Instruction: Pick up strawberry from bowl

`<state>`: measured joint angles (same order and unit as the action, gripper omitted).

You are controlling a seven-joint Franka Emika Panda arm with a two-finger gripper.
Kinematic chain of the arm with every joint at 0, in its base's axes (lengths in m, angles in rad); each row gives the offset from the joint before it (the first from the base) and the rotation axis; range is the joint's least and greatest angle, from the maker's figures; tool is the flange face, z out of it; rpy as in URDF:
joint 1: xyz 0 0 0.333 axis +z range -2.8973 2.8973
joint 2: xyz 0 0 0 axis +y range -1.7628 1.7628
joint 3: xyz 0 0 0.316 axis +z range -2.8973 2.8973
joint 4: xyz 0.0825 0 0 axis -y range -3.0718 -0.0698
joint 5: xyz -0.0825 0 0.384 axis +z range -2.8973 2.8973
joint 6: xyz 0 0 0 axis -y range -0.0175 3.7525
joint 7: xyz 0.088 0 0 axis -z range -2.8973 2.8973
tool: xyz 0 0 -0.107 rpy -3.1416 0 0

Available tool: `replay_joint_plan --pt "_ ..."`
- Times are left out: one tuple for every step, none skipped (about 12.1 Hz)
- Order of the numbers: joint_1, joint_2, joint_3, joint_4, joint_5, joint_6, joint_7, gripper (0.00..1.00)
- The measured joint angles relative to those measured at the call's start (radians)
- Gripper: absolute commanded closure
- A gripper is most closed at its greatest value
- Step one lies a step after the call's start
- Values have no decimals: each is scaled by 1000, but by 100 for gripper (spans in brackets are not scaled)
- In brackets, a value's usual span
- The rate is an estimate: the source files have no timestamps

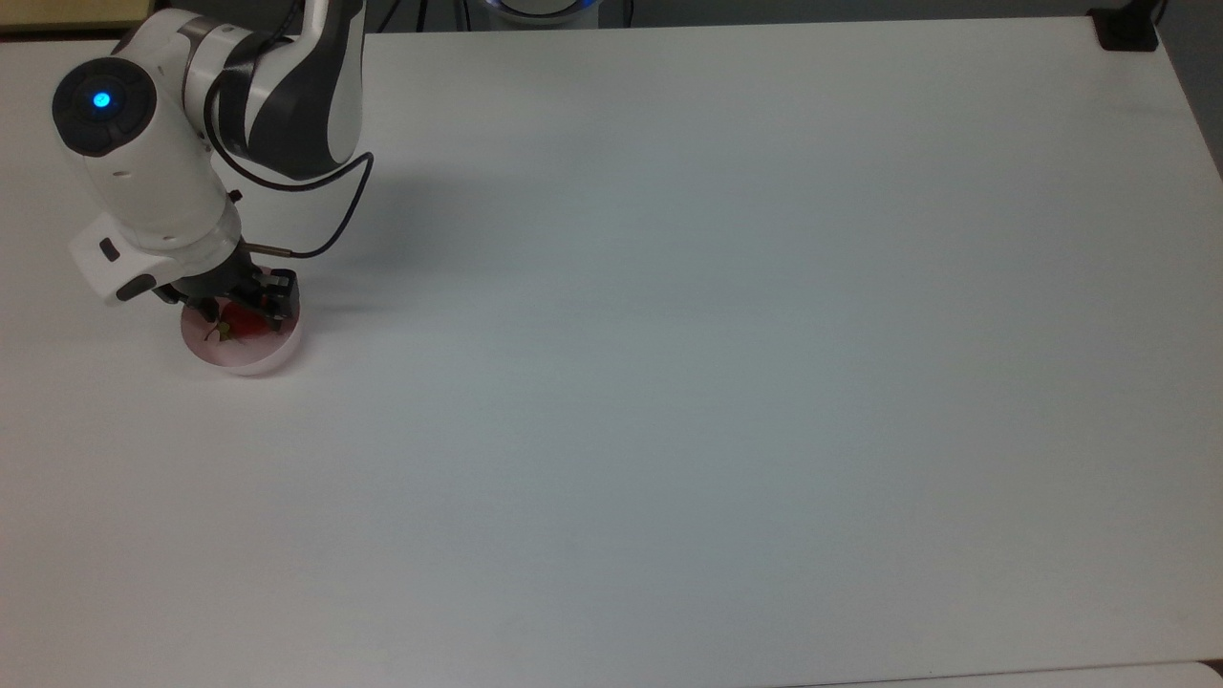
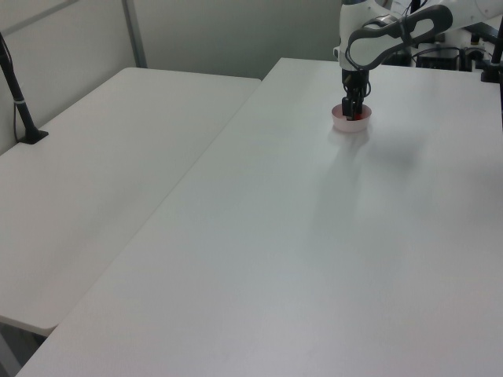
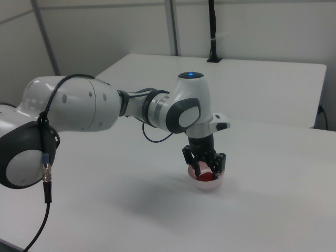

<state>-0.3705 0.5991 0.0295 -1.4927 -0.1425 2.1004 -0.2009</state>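
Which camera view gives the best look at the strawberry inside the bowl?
The top view: it looks down into the bowl, so the strawberry shows its red body and green cap beside the gripper. The right view gives a red patch under the fingers. The left view gives a tiny red speck.

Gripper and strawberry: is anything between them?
No. In the top view the gripper is down in the bowl, directly at the strawberry.

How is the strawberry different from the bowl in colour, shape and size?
The strawberry is glossy deep red with a small green cap; the bowl is pale pink and plain. The strawberry is elongated, the bowl round. The strawberry is smaller and lies inside the bowl, which stands on the table. Both sit under the gripper.
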Motion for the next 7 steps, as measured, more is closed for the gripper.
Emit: replay_joint_plan --pt "0 0 0 -1 0 0 1 46" --pt "0 0 0 -1 0 0 2 48" --pt "0 0 0 -1 0 0 4 48" --pt "1 0 0 -1 0 0 6 48" --pt "1 0 0 -1 0 1 8 49" --pt "1 0 0 0 0 1 10 48" --pt "1 0 0 1 0 1 11 48"
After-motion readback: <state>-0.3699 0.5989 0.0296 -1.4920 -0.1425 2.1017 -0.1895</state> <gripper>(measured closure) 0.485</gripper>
